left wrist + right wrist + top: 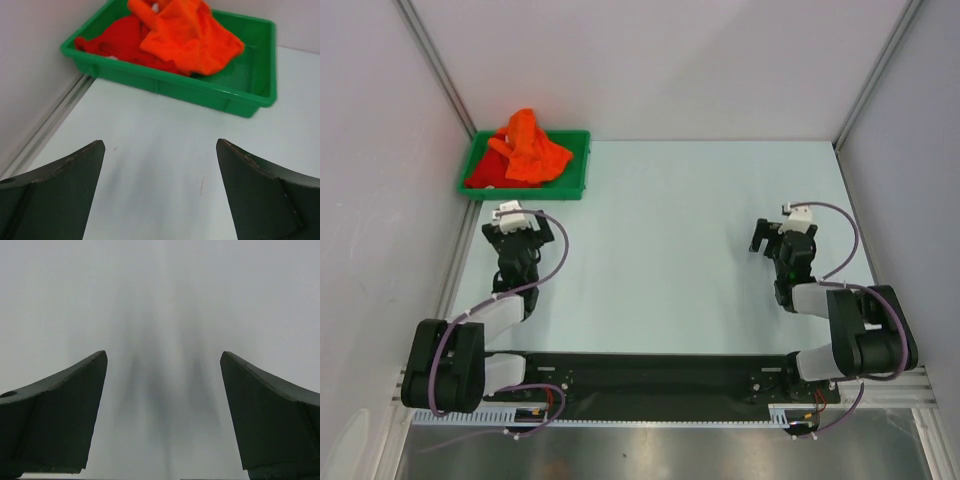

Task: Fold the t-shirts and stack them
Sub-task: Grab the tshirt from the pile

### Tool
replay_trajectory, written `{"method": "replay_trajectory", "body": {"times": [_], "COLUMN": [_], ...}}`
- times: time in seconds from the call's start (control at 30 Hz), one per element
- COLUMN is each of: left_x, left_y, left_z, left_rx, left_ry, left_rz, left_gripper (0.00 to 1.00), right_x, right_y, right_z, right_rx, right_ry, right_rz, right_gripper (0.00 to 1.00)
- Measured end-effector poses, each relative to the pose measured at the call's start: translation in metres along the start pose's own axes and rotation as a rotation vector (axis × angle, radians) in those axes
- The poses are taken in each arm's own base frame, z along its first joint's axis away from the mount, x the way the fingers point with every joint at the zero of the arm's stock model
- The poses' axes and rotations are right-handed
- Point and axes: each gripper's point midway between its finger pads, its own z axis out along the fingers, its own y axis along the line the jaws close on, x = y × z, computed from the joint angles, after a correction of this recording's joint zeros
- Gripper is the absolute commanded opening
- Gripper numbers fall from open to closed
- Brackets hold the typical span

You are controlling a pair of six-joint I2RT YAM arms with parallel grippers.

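A bright orange t-shirt (532,148) lies crumpled on top of a deeper red t-shirt (483,175) in a green tray (575,165) at the table's back left. The left wrist view shows the orange t-shirt (190,37), the red t-shirt (117,40) and the tray (250,95) ahead of my fingers. My left gripper (513,222) is open and empty, just in front of the tray, over the bare table (160,145). My right gripper (772,236) is open and empty over the table at the right, far from the shirts.
Grey walls close the table at the back and both sides, with metal rails along the left edge (455,270) and right edge (860,240). The arm bases stand on a black bar (650,375) at the near edge.
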Motion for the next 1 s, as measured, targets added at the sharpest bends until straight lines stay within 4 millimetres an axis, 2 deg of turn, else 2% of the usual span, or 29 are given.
{"method": "replay_trajectory", "body": {"times": [0.1, 0.2, 0.27, 0.33, 0.4, 0.5, 0.6, 0.67, 0.8, 1.0], "left_x": [-0.004, -0.017, -0.029, -0.041, -0.054, -0.084, -0.125, -0.134, -0.118, -0.057], "left_y": [0.02, 0.037, 0.041, 0.039, 0.035, 0.022, 0.012, 0.011, 0.013, 0.008], "left_z": [0.008, 0.021, 0.033, 0.05, 0.077, 0.13, 0.193, 0.218, 0.255, 0.303], "left_rx": [-0.144, -0.255, -0.283, -0.295, -0.314, -0.342, -0.312, -0.271, -0.19, -0.09], "left_ry": [0.049, 0.049, 0.025, 0.009, 0.025, 0.086, 0.118, 0.137, 0.213, 0.331], "left_rz": [-0.058, -0.12, -0.156, -0.176, -0.2, -0.226, -0.259, -0.268, -0.279, -0.334], "left_gripper": [1.0, 1.0, 1.0, 1.0, 1.0, 1.0, 1.0, 1.0, 1.0, 1.0], "right_x": [-0.036, -0.073, -0.09, -0.097, -0.104, -0.112, -0.106, -0.096, -0.082, -0.084], "right_y": [0.009, 0.013, 0.016, 0.02, 0.023, 0.027, 0.042, 0.049, 0.055, 0.054], "right_z": [0.007, 0.012, 0.014, 0.016, 0.019, 0.019, 0.012, 0.006, -0.005, -0.018], "right_rx": [0.02, 0.04, 0.051, 0.036, -0.015, -0.079, -0.148, -0.181, -0.212, -0.216], "right_ry": [-0.023, -0.051, -0.039, 0.018, 0.07, 0.13, 0.196, 0.246, 0.319, 0.334], "right_rz": [0.005, 0.057, 0.124, 0.195, 0.253, 0.31, 0.318, 0.319, 0.315, 0.314], "right_gripper": [1.0, 1.0, 1.0, 1.0, 1.0, 1.0, 1.0, 1.0, 0.99, 1.0]}}
